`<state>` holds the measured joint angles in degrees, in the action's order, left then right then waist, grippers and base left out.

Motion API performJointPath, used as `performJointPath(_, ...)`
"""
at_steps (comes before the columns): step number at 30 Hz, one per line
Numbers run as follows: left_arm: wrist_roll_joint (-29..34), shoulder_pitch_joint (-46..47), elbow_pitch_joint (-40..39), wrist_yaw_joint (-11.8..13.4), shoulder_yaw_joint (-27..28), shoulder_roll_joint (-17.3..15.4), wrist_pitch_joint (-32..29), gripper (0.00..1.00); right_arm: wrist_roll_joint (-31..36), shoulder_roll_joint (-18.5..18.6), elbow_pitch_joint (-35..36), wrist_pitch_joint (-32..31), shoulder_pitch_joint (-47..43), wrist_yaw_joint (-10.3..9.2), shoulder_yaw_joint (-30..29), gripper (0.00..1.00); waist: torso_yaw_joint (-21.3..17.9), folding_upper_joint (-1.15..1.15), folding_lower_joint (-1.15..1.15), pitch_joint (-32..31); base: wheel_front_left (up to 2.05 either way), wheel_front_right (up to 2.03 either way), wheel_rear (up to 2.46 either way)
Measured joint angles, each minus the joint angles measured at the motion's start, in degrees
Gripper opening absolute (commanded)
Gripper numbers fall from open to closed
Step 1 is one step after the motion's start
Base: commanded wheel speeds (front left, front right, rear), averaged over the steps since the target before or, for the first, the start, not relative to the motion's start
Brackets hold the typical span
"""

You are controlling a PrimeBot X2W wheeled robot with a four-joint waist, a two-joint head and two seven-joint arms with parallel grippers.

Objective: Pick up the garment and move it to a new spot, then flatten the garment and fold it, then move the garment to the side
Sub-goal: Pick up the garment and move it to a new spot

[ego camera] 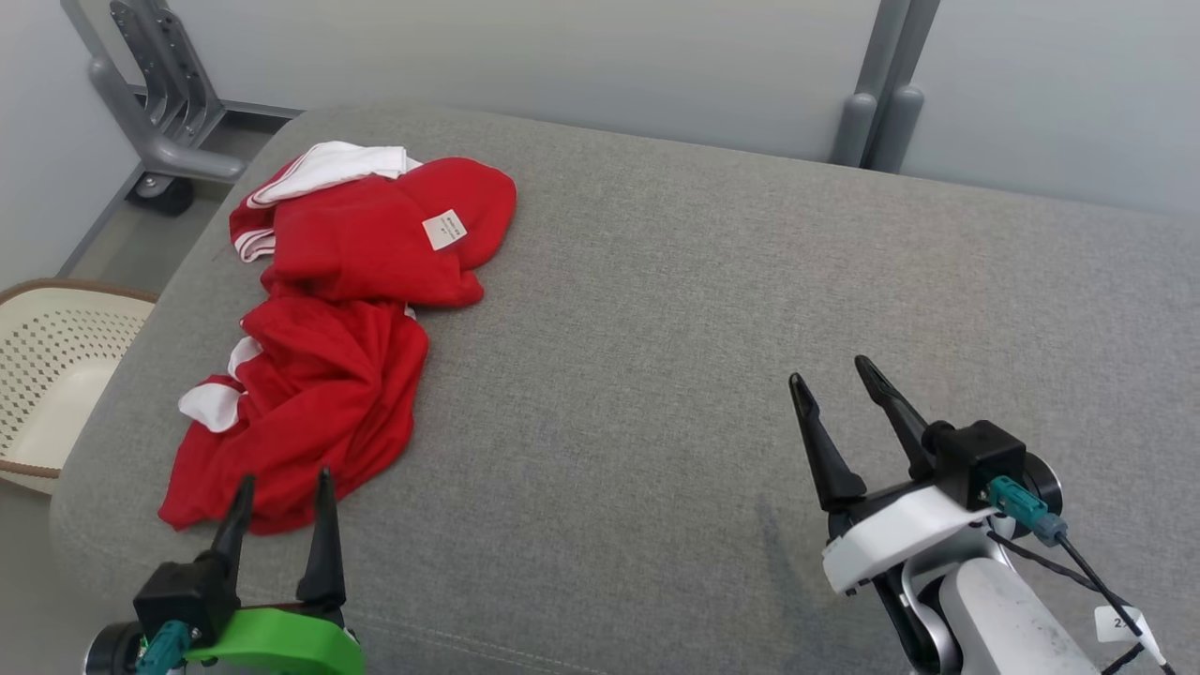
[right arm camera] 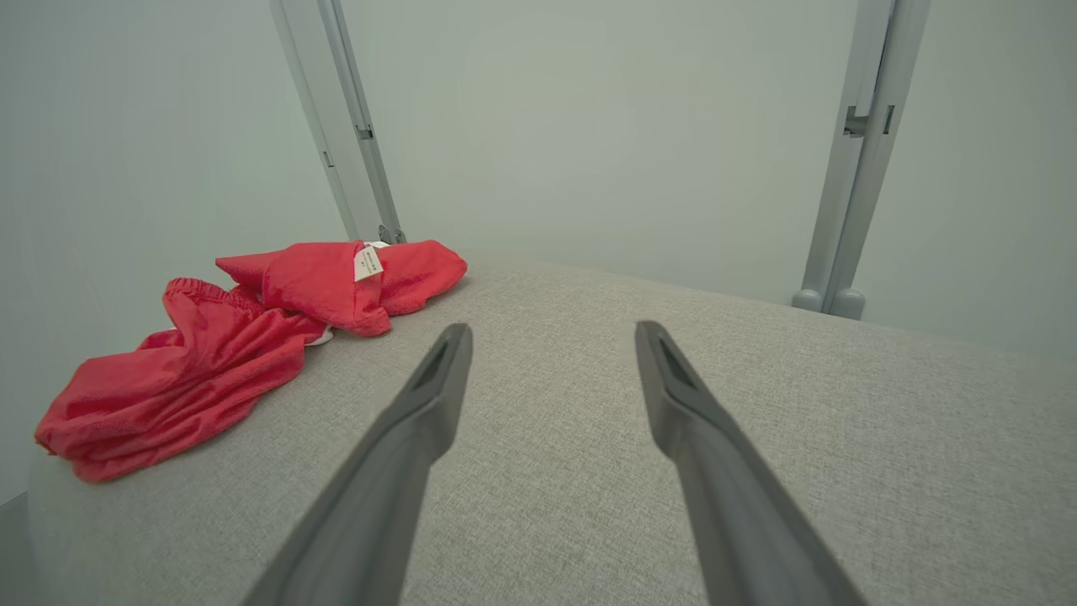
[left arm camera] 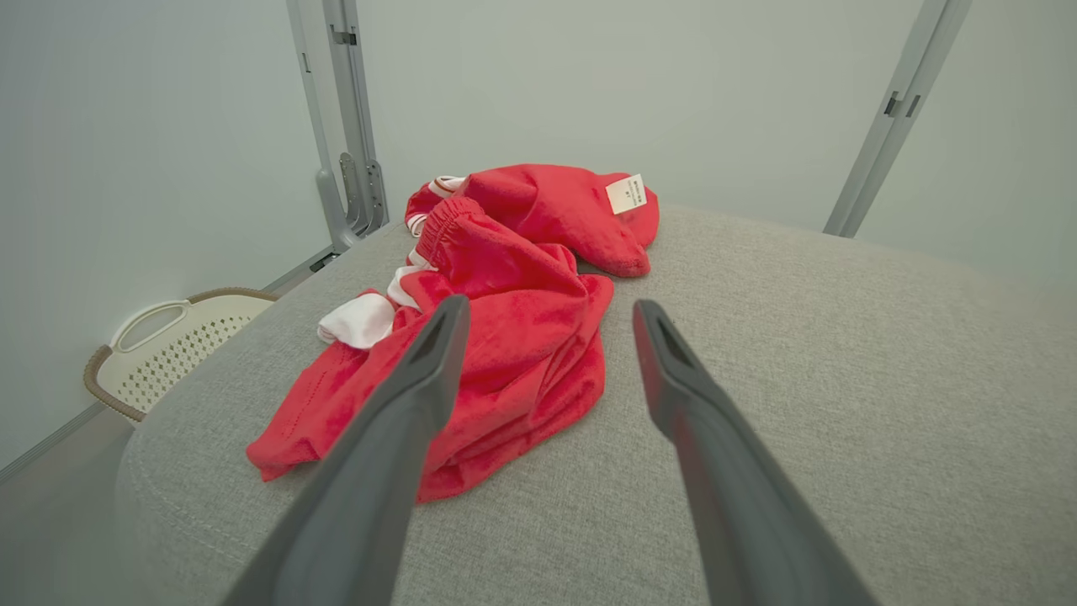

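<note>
sees red garment (ego camera: 347, 356) crumpled at left end of grey cushion (ego camera: 703, 328). holds left gripper (ego camera: 285, 478) open, empty, at its near edge; right gripper (ego camera: 829, 370) open, empty, over bare cushion.

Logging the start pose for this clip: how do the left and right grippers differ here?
The left gripper sits on a green mount; the right gripper on a white one. The left gripper points at the near edge of the red garment, close by; the right gripper stands over bare gray cushion, well apart from it. Both are open and hold nothing.
</note>
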<state>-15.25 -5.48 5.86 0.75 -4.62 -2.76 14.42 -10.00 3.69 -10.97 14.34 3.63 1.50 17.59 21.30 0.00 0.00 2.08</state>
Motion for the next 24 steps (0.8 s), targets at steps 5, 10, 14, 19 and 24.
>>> performJointPath(5, -0.1, 4.4, 3.1, 0.0, 0.9, -0.3, 0.0, 1.00, 0.3, 0.1, 0.0, 0.0, 1.2, 0.00, -0.4, 1.00, -1.4, 0.00, 0.00, 0.8, 0.00, 0.00, 0.00)
performJointPath(10, -0.1, 9.4, 6.6, -0.1, 1.3, -1.2, -0.9, 1.00, 0.5, 0.2, -0.2, 0.0, 2.1, 0.03, -0.3, 1.00, -2.9, 0.00, 0.00, 1.7, 0.00, 0.00, 0.00)
performJointPath(14, -0.2, 13.2, 9.7, 0.0, 2.4, -1.8, -2.9, 1.00, 1.0, 0.5, -0.3, 0.0, 2.4, 0.51, 0.0, 1.00, -4.1, 0.00, 0.00, 2.6, 0.00, 0.00, 0.00)
performJointPath(19, -2.3, 18.5, 15.1, 0.8, 4.3, -1.6, -6.6, 1.00, 2.1, 1.8, -0.3, 0.0, 4.2, 0.96, 0.4, 1.00, -5.9, 0.00, 0.00, 4.7, 0.00, 0.00, 0.00)
performJointPath(24, -3.7, 22.0, 20.1, 2.1, 5.8, -1.4, -9.0, 1.00, 3.0, 2.0, -0.1, 0.0, 5.9, 1.20, 0.9, 1.00, -7.3, 0.00, 0.00, 6.8, 0.00, 0.00, 0.00)
